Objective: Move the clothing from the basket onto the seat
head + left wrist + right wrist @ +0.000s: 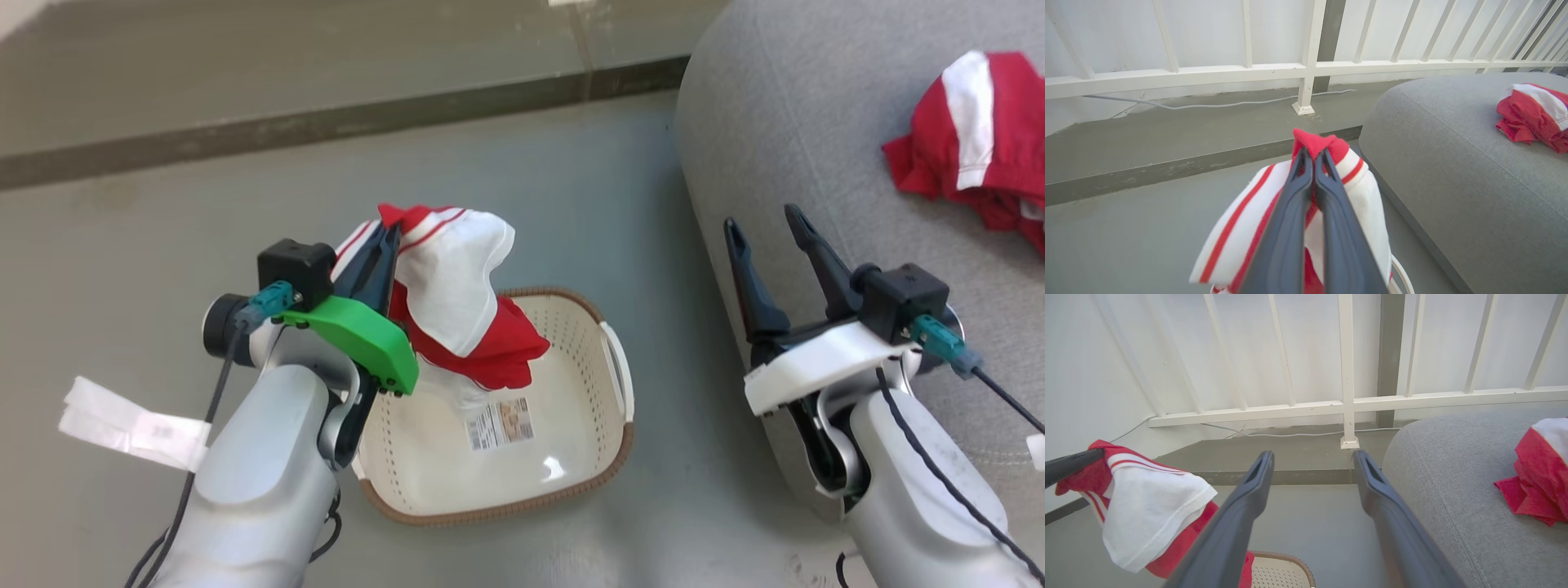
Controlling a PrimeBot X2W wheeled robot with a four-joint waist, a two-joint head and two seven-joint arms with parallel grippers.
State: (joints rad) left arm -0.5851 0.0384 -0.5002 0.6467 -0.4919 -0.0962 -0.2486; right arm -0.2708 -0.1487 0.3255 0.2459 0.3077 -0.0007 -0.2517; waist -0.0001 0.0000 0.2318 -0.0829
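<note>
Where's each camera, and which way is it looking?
Head view: on the head, looking down at the basket; both forearms, left gripper and right gripper show.
Left wrist view: left wrist, facing a white railing along shut fingers pinching the held garment.
Right wrist view: right wrist, facing that railing along open fingers.
Both wrist views share the seat and a second garment lying on it.
</note>
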